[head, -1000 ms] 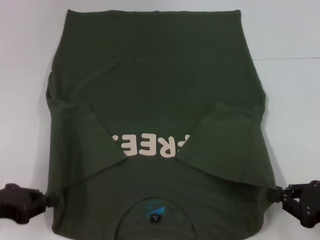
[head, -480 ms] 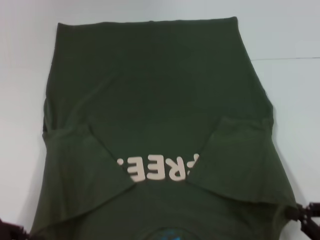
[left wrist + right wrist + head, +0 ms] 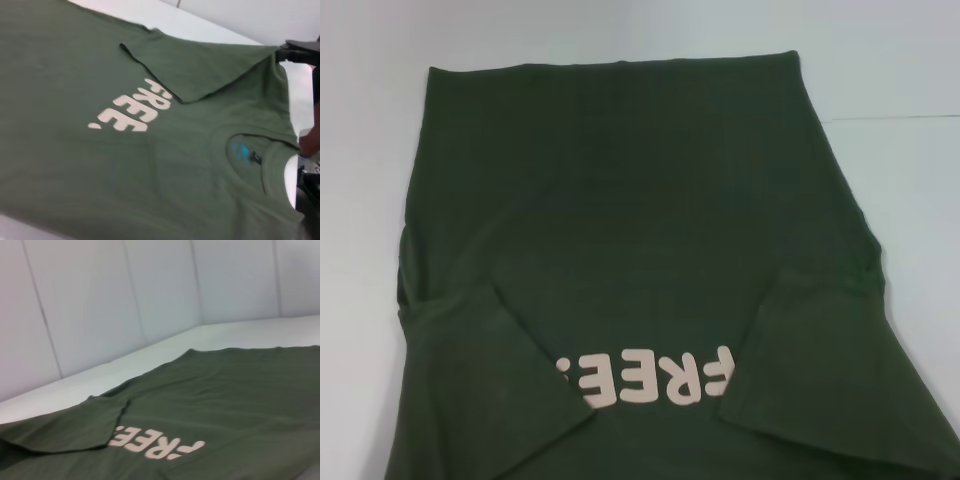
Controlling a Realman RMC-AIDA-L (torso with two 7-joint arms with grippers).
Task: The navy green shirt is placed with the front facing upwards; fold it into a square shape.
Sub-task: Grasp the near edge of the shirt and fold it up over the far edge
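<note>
A navy green shirt [image 3: 630,240] is lying front-up on a white worktop [image 3: 900,70], sleeves already folded inward over the chest w/ the pink print [image 3: 645,377] showing btwn them. The near end w/ the collar is sliding along the worktop toward the robot.

In the left wrist view, the right pincer [image 3: 296,52] is pinching the shoulder corner by the right sleeve, fingers closed on the cloth. The left pincer is holding the other shoulder.

The cloth looks soft, light and limp; it's sagging and will likely wrinkle. Best hold is at the shoulder corners, keeping both level so the fold is landing square.
</note>
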